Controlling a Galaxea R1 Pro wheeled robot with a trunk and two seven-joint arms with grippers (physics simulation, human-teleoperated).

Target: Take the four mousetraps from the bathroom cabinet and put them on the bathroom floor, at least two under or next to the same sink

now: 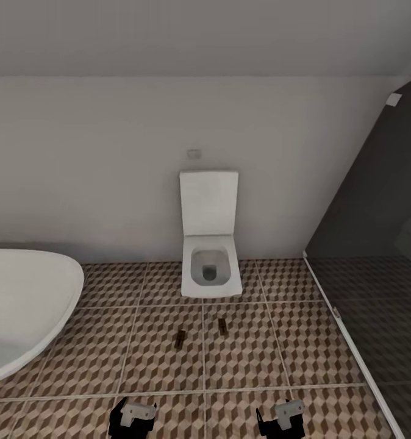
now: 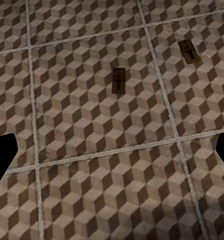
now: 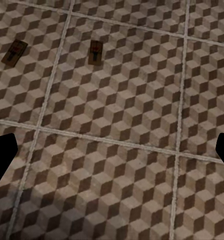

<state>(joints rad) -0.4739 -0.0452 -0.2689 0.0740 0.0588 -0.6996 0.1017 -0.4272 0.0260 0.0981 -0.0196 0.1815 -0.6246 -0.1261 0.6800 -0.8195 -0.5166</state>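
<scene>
Both grippers, left [image 2: 112, 155] and right [image 3: 112, 152], hang with fingers spread wide, holding nothing. Two mousetraps [image 1: 180, 338] [image 1: 223, 326] lie on the floor [image 1: 248, 360] before the toilet [image 1: 210, 268].

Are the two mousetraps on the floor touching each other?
No, the two mousetraps lie apart on the tiled floor, with a pale grout line running between them.

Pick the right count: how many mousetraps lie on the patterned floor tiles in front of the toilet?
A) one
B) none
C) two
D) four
C: one mousetrap and a second mousetrap lie flat and apart on the bathroom floor, in front of the toilet; the left wrist view shows the same pair.
</scene>
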